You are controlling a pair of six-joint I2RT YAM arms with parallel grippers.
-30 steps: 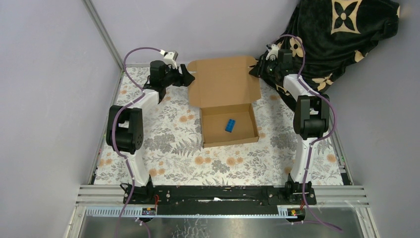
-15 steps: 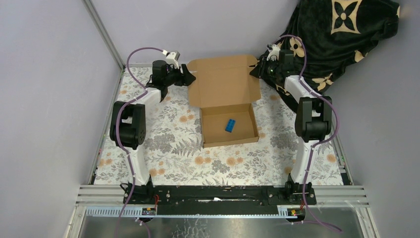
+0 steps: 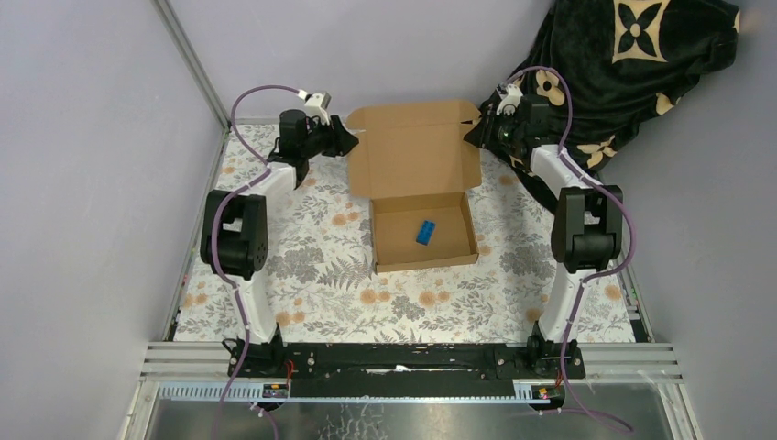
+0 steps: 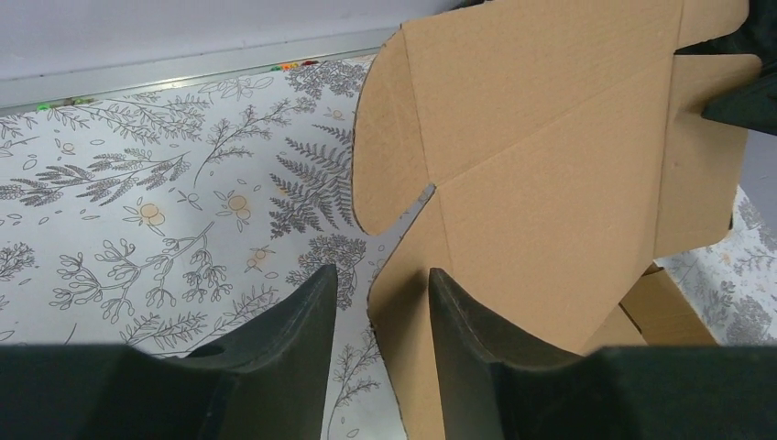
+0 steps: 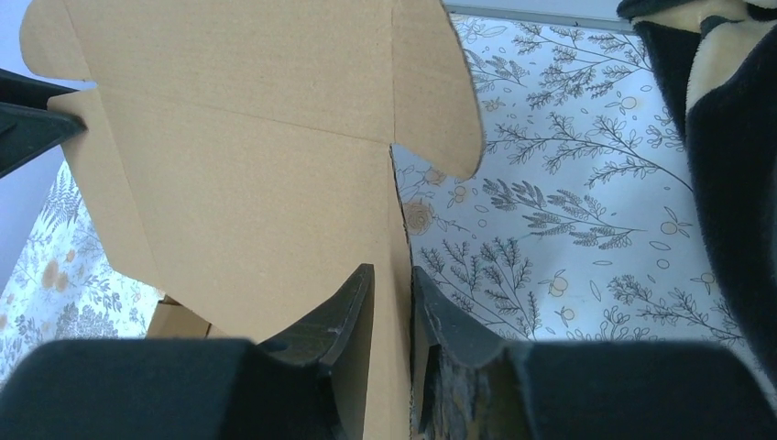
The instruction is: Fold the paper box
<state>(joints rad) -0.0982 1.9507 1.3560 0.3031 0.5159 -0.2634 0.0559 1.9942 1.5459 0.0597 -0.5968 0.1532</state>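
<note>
The box point(image 3: 414, 160) sits at the middle of the table point(image 3: 311, 266). Its shallow tray lies toward 6 o'clock and its lid flap is raised toward 12 o'clock. 1 small blue block point(image 3: 426, 231) lies inside the tray.

The left gripper point(image 3: 346, 139) is at the lid's 10 o'clock corner. In the left wrist view its 2 fingers point(image 4: 311, 307) straddle the lid's side edge about half open. A strip of table shows between the left finger and the cardboard, so nothing is clamped.

The right gripper point(image 3: 474, 128) is at the lid's 2 o'clock corner. In the right wrist view its 2 fingers point(image 5: 353, 307) stand close together with the lid's edge running between them. They flank the cardboard from both sides, though they do not pinch it yet.

A dark patterned cloth point(image 3: 641, 64) is heaped at the table's 2 o'clock corner, just beside the right gripper.
</note>
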